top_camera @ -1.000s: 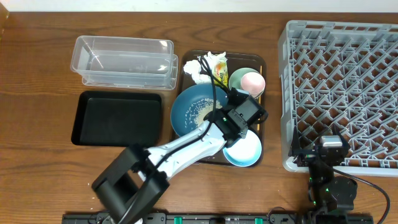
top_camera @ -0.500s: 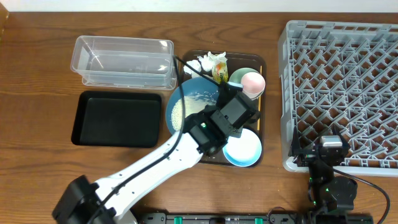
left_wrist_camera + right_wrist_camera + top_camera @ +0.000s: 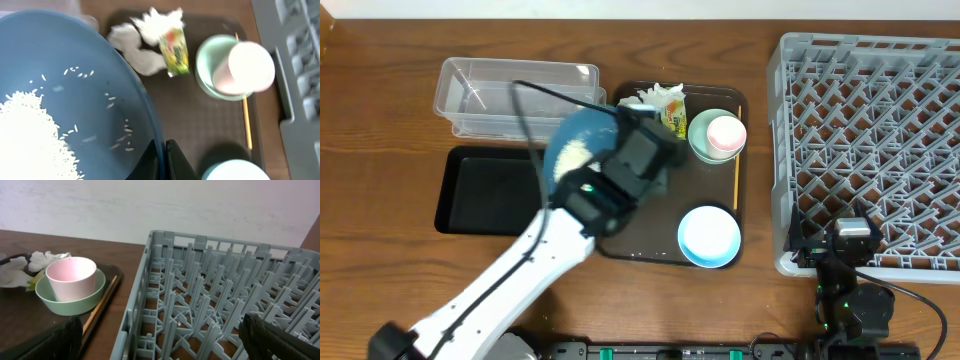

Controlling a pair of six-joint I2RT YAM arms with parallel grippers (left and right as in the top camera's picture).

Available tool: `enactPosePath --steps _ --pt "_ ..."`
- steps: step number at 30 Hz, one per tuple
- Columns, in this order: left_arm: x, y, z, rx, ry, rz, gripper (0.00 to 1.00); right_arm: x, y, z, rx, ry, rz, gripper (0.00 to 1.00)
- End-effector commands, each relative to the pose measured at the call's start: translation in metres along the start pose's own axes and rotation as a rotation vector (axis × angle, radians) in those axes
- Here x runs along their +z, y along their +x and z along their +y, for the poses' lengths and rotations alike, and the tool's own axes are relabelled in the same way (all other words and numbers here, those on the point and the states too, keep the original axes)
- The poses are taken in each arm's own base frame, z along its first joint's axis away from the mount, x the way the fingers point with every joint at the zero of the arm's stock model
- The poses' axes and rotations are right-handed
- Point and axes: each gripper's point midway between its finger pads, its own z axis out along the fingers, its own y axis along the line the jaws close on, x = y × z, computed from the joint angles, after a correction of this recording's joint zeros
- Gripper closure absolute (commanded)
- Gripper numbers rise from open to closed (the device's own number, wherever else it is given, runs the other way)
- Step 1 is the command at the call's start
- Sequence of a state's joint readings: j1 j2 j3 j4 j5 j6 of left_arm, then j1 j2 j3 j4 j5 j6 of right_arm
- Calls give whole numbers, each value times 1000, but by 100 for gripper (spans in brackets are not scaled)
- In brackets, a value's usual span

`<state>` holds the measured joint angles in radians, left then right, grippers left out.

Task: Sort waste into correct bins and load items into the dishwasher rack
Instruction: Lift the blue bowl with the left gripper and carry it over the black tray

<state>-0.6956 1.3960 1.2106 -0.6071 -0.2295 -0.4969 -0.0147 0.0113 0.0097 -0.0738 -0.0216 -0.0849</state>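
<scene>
Holding glossy round dark-blue bowl (image 3: 107, 60), grainy white rice heap (image 3: 25, 135)

Robot lab / test bench dressed up as a kitchen cleanup, not a real kitchen. Shows it: bare wood table (image 3: 380, 270), blank white wall (image 3: 150, 205) behind. White robot arm (image 3: 510, 285) reaches in from the front edge; 2nd arm (image 3: 850, 300) w/ cable sits front right. Props laid out in tidy order: grey dish rack (image 3: 865, 140), clear tub (image 3: 520, 95), black tray (image 3: 490, 190), brown tray (image 3: 705, 185) w/ pink cup (image 3: 726, 132), tissues (image 3: 142, 47), blue bowl (image 3: 75, 75) w/ loose rice (image 3: 30, 130).
</scene>
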Motion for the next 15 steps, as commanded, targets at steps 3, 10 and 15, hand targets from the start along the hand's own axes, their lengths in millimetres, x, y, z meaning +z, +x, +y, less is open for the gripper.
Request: enactPosePath --steps 3,10,15 --pt "-20 -28 13 -89 97 -23 94 0 1 -3 -6 15 2 1" --pt "-15 -42 49 -200 110 -3 94 0 1 -3 -6 15 2 1" --pt "-15 -48 65 -288 186 32 93 0 1 -3 -6 15 2 1"
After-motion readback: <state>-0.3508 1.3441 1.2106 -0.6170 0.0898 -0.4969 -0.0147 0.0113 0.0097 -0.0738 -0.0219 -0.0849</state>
